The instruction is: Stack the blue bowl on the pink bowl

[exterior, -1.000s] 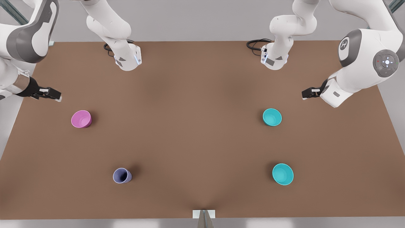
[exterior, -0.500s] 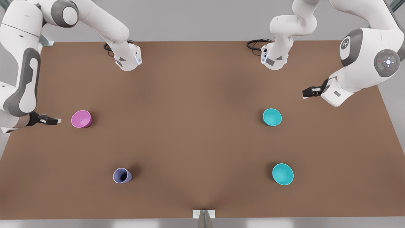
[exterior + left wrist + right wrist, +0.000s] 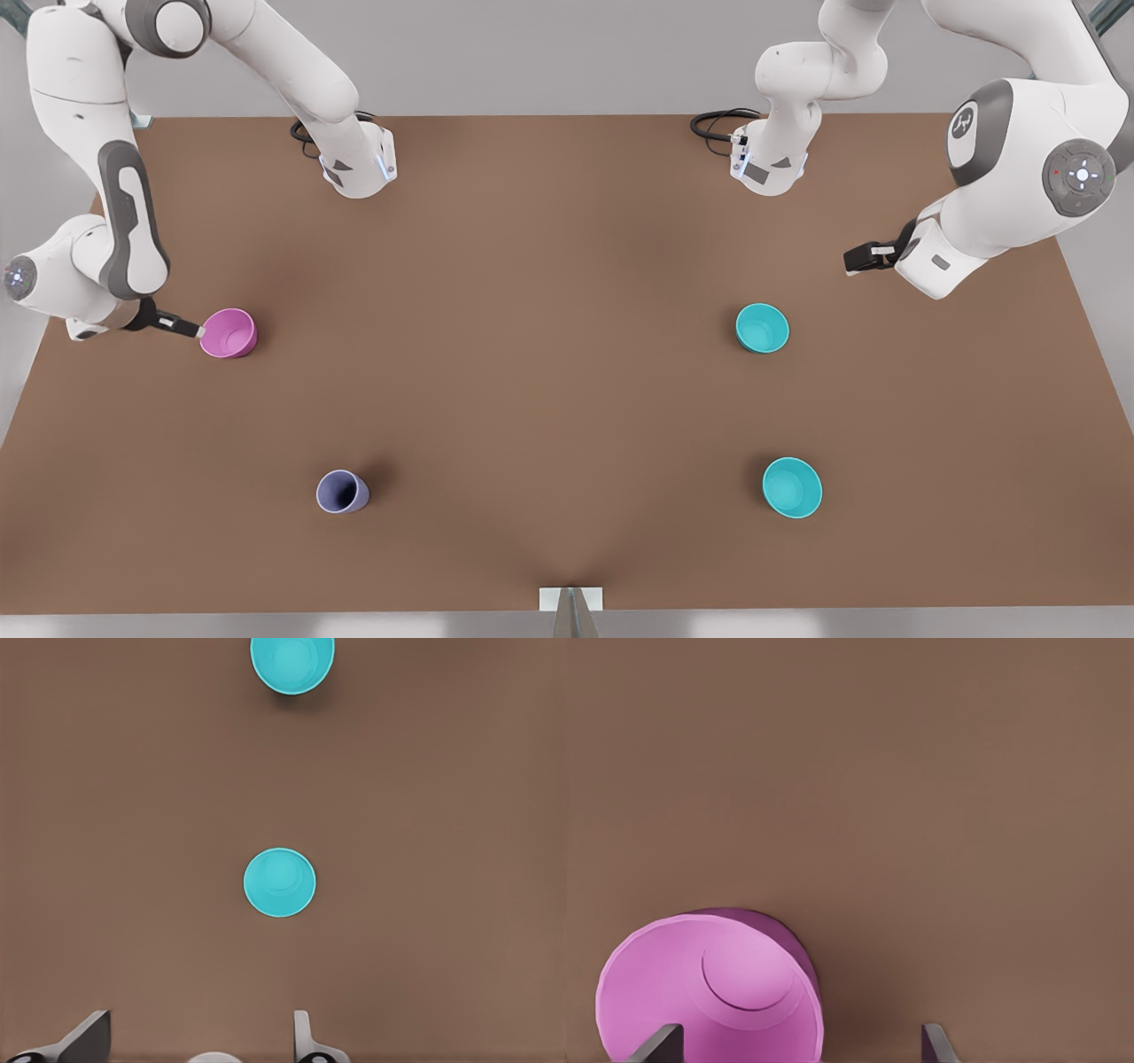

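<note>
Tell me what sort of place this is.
Likely a simulated robot test bench: two white arms bolted to a plain brown table, with just small plastic vessels, like the pink bowl and blue bowl, set far apart.

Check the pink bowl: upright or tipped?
Upright: the pink bowl sits open side up on the table, its flat inner bottom visible in the right wrist view.

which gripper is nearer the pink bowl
Right. The right gripper is at the pink bowl's rim; the left gripper hangs far across the table.
</note>
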Available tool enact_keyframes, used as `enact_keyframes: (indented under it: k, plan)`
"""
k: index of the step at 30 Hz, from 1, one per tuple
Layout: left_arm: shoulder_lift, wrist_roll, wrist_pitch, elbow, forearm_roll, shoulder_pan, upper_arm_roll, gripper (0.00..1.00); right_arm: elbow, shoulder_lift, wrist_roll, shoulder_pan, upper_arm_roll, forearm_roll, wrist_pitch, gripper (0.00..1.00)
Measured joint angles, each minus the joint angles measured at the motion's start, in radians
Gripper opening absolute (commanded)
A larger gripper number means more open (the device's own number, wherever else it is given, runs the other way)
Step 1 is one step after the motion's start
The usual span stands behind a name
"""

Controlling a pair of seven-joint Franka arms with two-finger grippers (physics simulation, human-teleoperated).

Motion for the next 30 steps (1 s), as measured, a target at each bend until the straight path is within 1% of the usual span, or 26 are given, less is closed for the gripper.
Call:
enact_keyframes:
  k: [6,10,19,20,21,22,23,24,25,26,30]
  plan:
    - [0.002,-0.005,-0.020,0.021,0.000,0.001,0.002,1.00,-0.050,0.004,-0.027,-0.007,-0.001,0.017,0.098,1.00]
    - [0.015,-0.010,-0.041,0.062,0.000,0.004,-0.001,1.00,-0.081,0.022,-0.041,-0.005,-0.001,0.023,0.125,1.00]
    - [0.013,-0.021,-0.083,0.069,-0.004,-0.003,-0.001,1.00,-0.081,0.089,-0.062,-0.007,-0.001,0.027,0.168,1.00]
    - [0.013,-0.022,-0.085,0.069,-0.004,-0.003,-0.001,1.00,-0.080,0.089,-0.065,-0.007,0.000,0.028,0.171,0.80]
    - [0.013,-0.023,-0.087,0.070,-0.004,-0.003,-0.001,1.00,-0.078,0.088,-0.068,-0.007,0.000,0.030,0.173,0.70]
    - [0.014,-0.024,-0.088,0.070,-0.003,-0.003,0.000,1.00,-0.077,0.087,-0.072,-0.007,0.000,0.032,0.174,0.56]
    - [0.015,-0.025,-0.090,0.069,-0.003,-0.002,-0.001,1.00,-0.077,0.087,-0.079,-0.006,0.000,0.037,0.174,0.46]
    - [0.016,-0.026,-0.091,0.069,-0.003,-0.001,-0.001,1.00,-0.076,0.087,-0.089,-0.004,0.000,0.045,0.174,0.30]
    - [0.017,-0.027,-0.092,0.069,-0.003,0.000,-0.001,1.00,-0.076,0.088,-0.101,-0.004,0.000,0.054,0.173,0.23]
    - [0.017,-0.028,-0.093,0.069,-0.003,0.000,-0.002,1.00,-0.076,0.088,-0.112,-0.004,0.001,0.060,0.172,0.21]
    - [0.018,-0.031,-0.096,0.069,-0.004,0.001,-0.002,1.00,-0.069,0.076,-0.124,-0.005,0.017,0.049,0.169,0.21]
